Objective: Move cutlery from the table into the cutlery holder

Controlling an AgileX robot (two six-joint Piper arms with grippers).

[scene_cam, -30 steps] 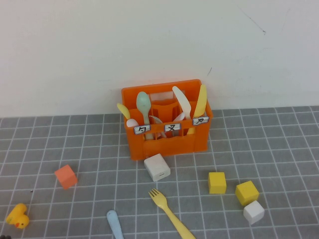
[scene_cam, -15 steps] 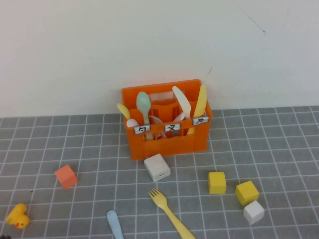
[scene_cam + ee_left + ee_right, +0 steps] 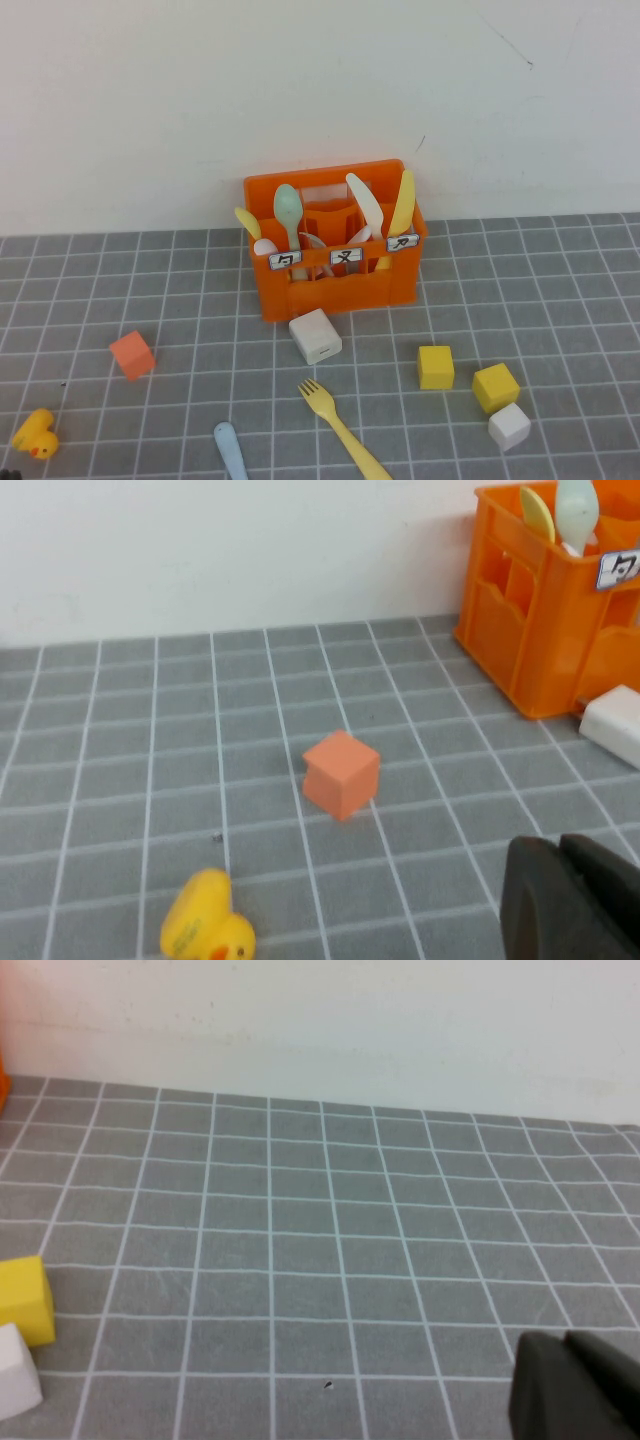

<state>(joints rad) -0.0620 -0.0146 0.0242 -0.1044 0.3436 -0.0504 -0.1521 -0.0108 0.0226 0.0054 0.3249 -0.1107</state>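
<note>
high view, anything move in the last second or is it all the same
Nothing visibly changed. The yellow fork and light blue utensil lie where they were on the table in front of the orange cutlery holder. Neither gripper shows there: left gripper, right gripper.

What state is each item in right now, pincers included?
Fork: flat on the table, not yet stowed.
Blue utensil: flat on the table, near edge.
Holder: upright, already holding several utensils.
Left pincer: back at the near edge, well short of the orange cube, holding nothing.
Right pincer: low over bare table, holding nothing.
</note>
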